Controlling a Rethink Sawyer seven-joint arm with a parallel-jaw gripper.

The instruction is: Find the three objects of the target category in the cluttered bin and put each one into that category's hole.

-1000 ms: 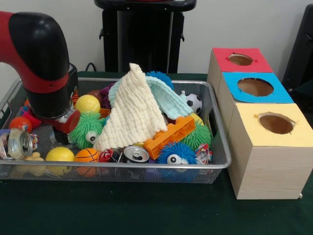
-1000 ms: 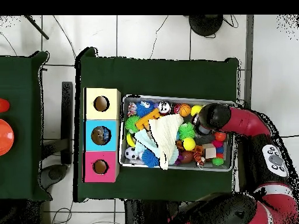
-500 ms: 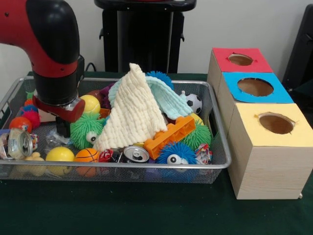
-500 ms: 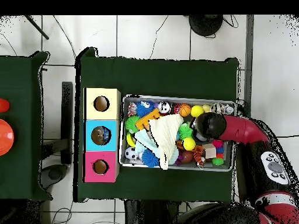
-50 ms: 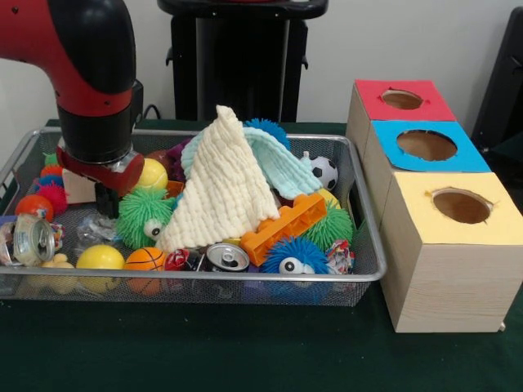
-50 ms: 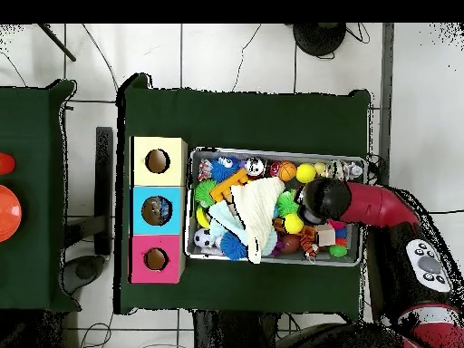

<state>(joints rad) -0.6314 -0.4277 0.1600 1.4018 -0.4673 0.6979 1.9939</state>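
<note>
The arm [image 5: 90,73] is reaching down into the left end of the wire bin [image 5: 368,269] in the front view, its black wrist ending in a red-edged plate. The gripper [image 5: 105,202] is showing only as a dark stub below that plate, hanging just above the mesh floor between a red spiky ball [image 5: 53,198] and a green fuzzy ball [image 5: 145,216]. It is closed, but whether it is holding anything cannot be told. In the overhead view the arm [image 6: 362,201] is coming in from the right and covering that end of the bin [image 6: 272,153].

A yellow ball [image 5: 149,173] is sitting just beside the wrist. A cream cloth [image 5: 222,192] is standing in a peak over the middle of the heap, with a pale blue cloth [image 5: 282,167] draping behind it. An orange brick [image 5: 284,227] is leaning against the cream cloth. A blue fuzzy ball [image 5: 294,255] with an eye is lying at the front rim, a can [image 5: 226,257] just left of it, then a small basketball [image 5: 145,260] and another yellow ball [image 5: 100,258]. A second can [image 5: 33,239] is lying at the far left. A soccer ball [image 5: 324,171] is resting near the back right corner.

Three boxes are standing right of the bin, touching in a row: a red box [image 5: 400,100], a blue box [image 5: 425,145] and a yellow box [image 5: 462,208], each with a round hole on top.
</note>
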